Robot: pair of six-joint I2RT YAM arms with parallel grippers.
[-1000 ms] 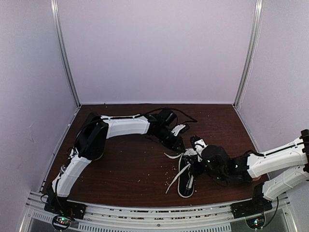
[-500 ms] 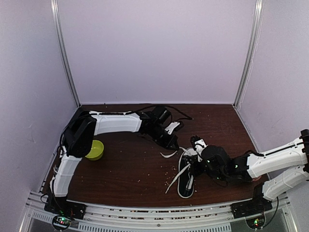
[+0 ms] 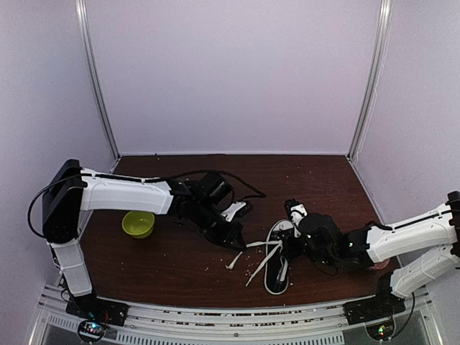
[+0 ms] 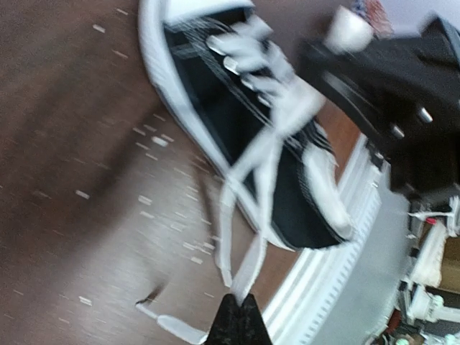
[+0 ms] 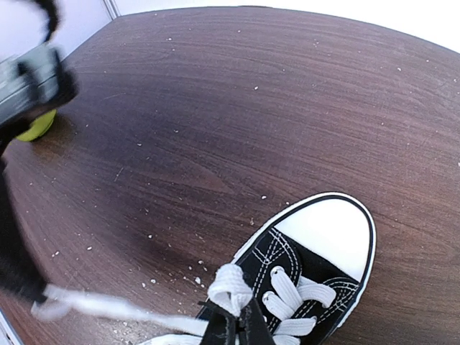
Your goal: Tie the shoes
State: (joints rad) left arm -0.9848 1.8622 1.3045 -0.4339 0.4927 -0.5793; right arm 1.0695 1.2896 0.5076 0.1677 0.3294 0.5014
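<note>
We see the sneaker (image 3: 276, 267) near the front middle of the table (image 3: 180, 266). Our left claw (image 3: 241, 243) is pinched closed on a lace (image 3: 260, 244) drawn leftward. Our right claw (image 3: 290, 248) is closed on lacing above the tongue. A green bowl (image 3: 138, 223) sits well apart.

My top camera looks down over the whole dark wooden surface (image 3: 180, 262); both wrist cameras sit close above the black white-soled canvas sneaker (image 3: 277, 277), which all three views share.
</note>
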